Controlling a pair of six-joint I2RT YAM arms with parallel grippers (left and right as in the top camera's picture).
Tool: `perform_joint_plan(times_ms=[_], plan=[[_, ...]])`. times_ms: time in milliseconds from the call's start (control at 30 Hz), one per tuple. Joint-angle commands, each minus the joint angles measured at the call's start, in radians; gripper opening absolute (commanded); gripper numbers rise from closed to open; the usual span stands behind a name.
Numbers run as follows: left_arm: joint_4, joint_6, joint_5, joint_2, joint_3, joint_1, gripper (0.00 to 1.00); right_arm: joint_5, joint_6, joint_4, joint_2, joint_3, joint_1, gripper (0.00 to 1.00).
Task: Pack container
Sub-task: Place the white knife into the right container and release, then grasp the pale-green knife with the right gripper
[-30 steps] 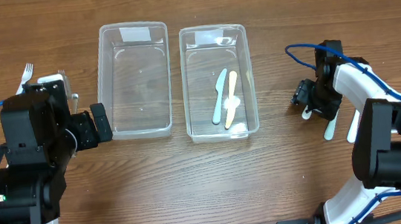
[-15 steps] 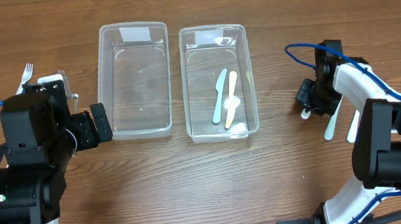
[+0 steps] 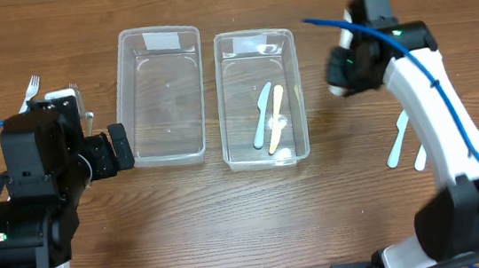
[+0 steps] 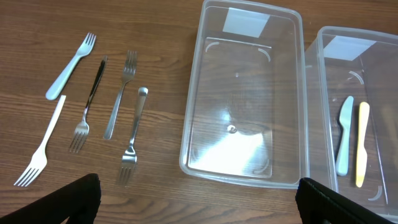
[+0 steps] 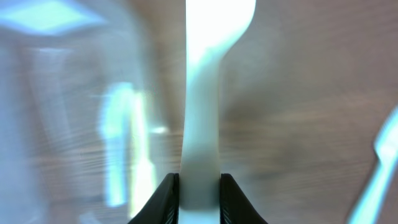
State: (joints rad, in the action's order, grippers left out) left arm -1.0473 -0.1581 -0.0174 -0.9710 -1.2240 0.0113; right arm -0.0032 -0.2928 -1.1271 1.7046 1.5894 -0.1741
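Note:
Two clear plastic containers stand side by side. The left container [image 3: 156, 36] [image 4: 193, 112] is empty. The right container [image 3: 254, 39] [image 4: 314, 93] holds a pale blue knife [image 3: 261, 116] [image 4: 344, 137] and a yellow knife [image 3: 276, 118] [image 4: 362, 143]. My right gripper [image 3: 337, 70] [image 5: 199, 199] hangs in the air just right of the right container, shut on the handle of a white plastic utensil [image 5: 202, 124]. That view is blurred. My left gripper [image 3: 120, 146] [image 4: 199, 211] stands wide open and holds nothing, high beside the left container's near left corner.
Several forks lie on the wood left of the left container, among them a pale blue fork [image 4: 71, 65], a white fork [image 4: 40, 152] and metal forks [image 4: 132, 140]. Two pale utensils [image 3: 398, 140] lie on the table at the right.
My right gripper shut on the white utensil at the table's right side, lifted it and carried it up and left to the right container's edge. The left arm stayed still.

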Motion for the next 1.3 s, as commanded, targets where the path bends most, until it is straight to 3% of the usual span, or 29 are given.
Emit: perform_joint_plan(times_ms=[0, 167, 333, 367, 433, 500, 600, 700, 867, 1000, 1100, 1267], plan=[[0.005, 0.004, 0.018, 0.0, -0.024, -0.005, 1.0, 0.003, 0.025, -0.001, -0.016, 0.045, -0.178, 0.05], [0.005, 0.005, 0.018, 0.0, -0.024, -0.005, 1.0, 0.009, 0.024, 0.009, 0.139, 0.045, -0.353, 0.05], [0.005, 0.005, 0.018, 0.0, -0.024, -0.005, 1.0, 0.008, 0.024, 0.026, 0.309, 0.045, -0.395, 0.06], [0.005, 0.005, 0.018, 0.0, -0.024, -0.005, 1.0, 0.008, 0.025, 0.026, 0.325, 0.045, -0.395, 0.08], [0.004, 0.005, 0.018, 0.0, -0.024, -0.005, 1.0, 0.009, 0.033, 0.029, 0.336, 0.045, -0.387, 0.43], [0.004, 0.004, 0.018, 0.0, -0.024, -0.005, 1.0, 0.009, 0.036, 0.04, 0.332, 0.045, -0.378, 0.52], [0.004, 0.005, 0.018, 0.0, -0.024, -0.005, 1.0, 0.009, 0.032, 0.03, 0.288, 0.048, -0.351, 0.55], [0.004, 0.005, 0.018, 0.0, -0.024, -0.005, 1.0, 0.009, -0.006, 0.026, 0.159, 0.049, -0.274, 0.56], [0.004, 0.005, 0.018, 0.0, -0.024, -0.005, 1.0, 0.009, -0.098, -0.072, -0.096, 0.049, 0.044, 0.82], [0.004, 0.004, 0.018, 0.0, -0.024, -0.005, 1.0, 0.009, -0.09, -0.187, -0.138, 0.048, 0.281, 1.0], [0.003, 0.004, 0.018, 0.0, -0.024, -0.005, 1.0, 0.008, -0.047, -0.196, -0.137, -0.037, 0.409, 1.0], [0.003, 0.005, 0.018, 0.0, -0.024, -0.005, 1.0, 0.008, -0.041, -0.076, -0.137, -0.294, 0.448, 1.0]])
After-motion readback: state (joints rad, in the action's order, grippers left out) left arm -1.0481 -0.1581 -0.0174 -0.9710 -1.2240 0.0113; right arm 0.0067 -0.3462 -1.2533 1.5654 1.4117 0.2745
